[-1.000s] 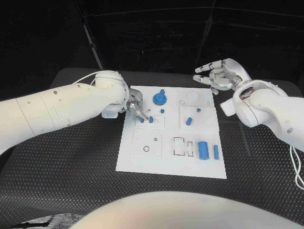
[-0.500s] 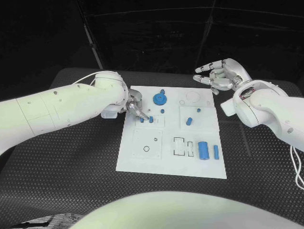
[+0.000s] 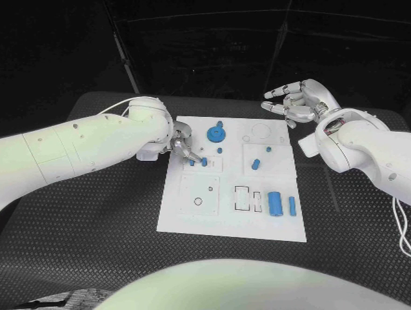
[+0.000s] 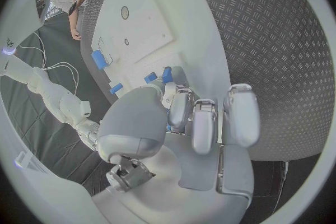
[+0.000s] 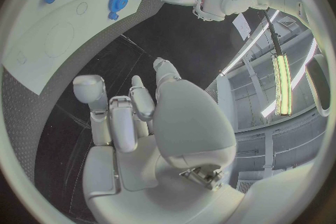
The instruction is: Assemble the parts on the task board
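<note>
The left hand (image 3: 183, 147) is reaching over the task board's (image 3: 233, 219) left edge, its fingers (image 4: 179, 106) bunched narrowly at two small blue pegs (image 3: 197, 162) standing in an oblong rectangle; whether it is pinching one, I cannot tell. The right hand (image 3: 297, 101) is hovering above the black table (image 3: 93, 213) beyond the board's far right corner, fingers spread, holding nothing. The flat white board is carrying a blue gear (image 3: 217, 134), a blue cylinder (image 3: 274, 203) beside a slimmer blue pin (image 3: 291, 205), and another blue peg (image 3: 257, 163).
</note>
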